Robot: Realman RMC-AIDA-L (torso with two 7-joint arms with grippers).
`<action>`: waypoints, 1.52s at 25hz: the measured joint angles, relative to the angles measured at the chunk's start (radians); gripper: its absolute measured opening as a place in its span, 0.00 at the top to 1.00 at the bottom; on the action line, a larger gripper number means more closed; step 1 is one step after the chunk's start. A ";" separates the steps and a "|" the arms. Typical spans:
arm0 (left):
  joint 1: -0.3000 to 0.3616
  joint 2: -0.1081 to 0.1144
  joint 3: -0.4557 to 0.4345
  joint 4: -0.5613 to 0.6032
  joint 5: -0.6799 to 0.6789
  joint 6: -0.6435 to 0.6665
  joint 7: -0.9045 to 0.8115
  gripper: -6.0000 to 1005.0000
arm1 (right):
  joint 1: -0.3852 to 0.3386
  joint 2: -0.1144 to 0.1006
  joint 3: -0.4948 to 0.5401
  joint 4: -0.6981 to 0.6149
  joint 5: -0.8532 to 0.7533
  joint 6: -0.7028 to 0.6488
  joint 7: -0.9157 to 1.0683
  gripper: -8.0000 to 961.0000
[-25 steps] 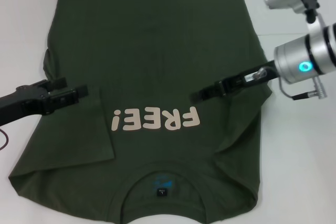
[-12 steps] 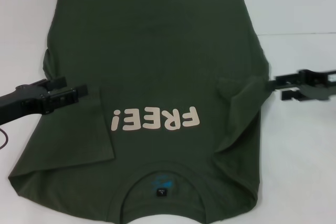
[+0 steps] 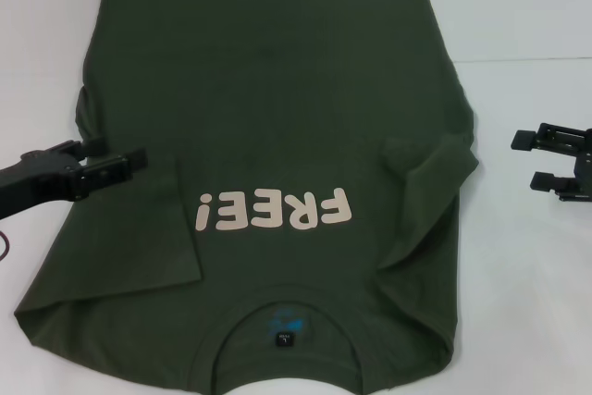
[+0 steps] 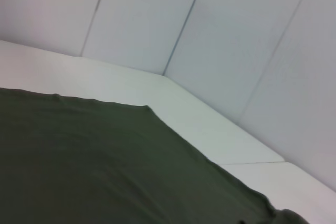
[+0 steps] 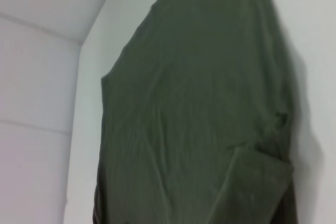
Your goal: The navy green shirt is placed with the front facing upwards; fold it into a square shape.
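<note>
My head camera looks steeply down on the shirt [image 3: 277, 136], hem at 12 o'clock. Both wrist cameras skim low and close across it toward the walls; all three views share the green cloth.

White table [image 3: 518, 6] meets pale panelled walls [image 4: 236, 40].

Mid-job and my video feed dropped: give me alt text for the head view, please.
A dark olive-green cotton T-shirt with cream "FREE!" print lies front-up on the white table, collar nearest the camera, both short sleeves folded inward. The left gripper sits over the shirt's left edge; the right gripper, open, is over bare table right of the shirt.
</note>
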 joint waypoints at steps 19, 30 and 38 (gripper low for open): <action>-0.002 -0.013 0.000 -0.004 -0.004 -0.105 0.011 0.14 | 0.049 0.064 0.042 0.173 0.006 0.270 0.026 0.04; -0.003 -0.014 0.000 -0.005 -0.013 -0.115 0.024 0.14 | 0.066 0.105 0.041 0.174 0.017 0.318 0.019 0.04; -0.003 -0.014 0.000 -0.005 -0.018 -0.116 0.028 0.14 | 0.087 0.111 0.043 0.174 0.019 0.319 0.015 0.04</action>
